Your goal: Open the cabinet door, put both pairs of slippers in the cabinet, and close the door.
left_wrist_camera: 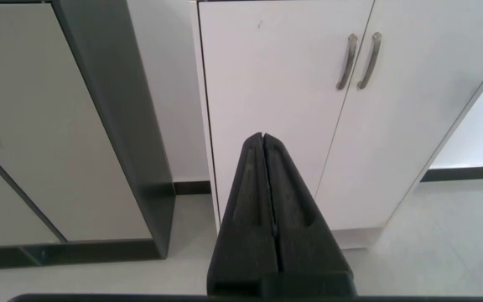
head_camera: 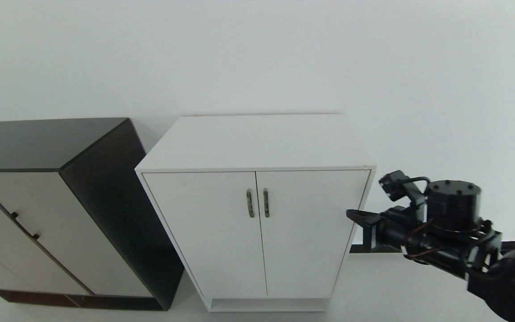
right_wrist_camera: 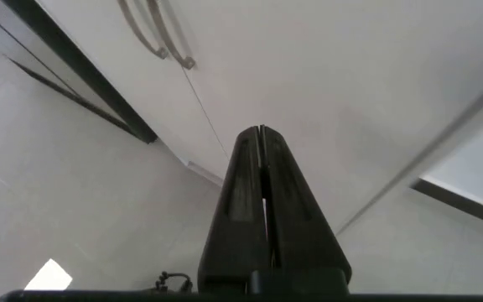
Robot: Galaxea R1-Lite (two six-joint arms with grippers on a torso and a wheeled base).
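Currently, the dark cabinet [head_camera: 105, 192] stands at 9 o'clock of the white cabinet [head_camera: 257, 143], just beside it. The white cabinet's two doors [head_camera: 208, 232] are closed. Their two handles [head_camera: 250, 203] stand upright, side by side at the centre seam. The left gripper [left_wrist_camera: 262, 143] faces the white cabinet's front, apart from it, jaws pressed together and holding nothing. The right gripper [head_camera: 350, 214] sits at 3 o'clock of the white cabinet, near its front edge, jaws likewise closed on nothing.
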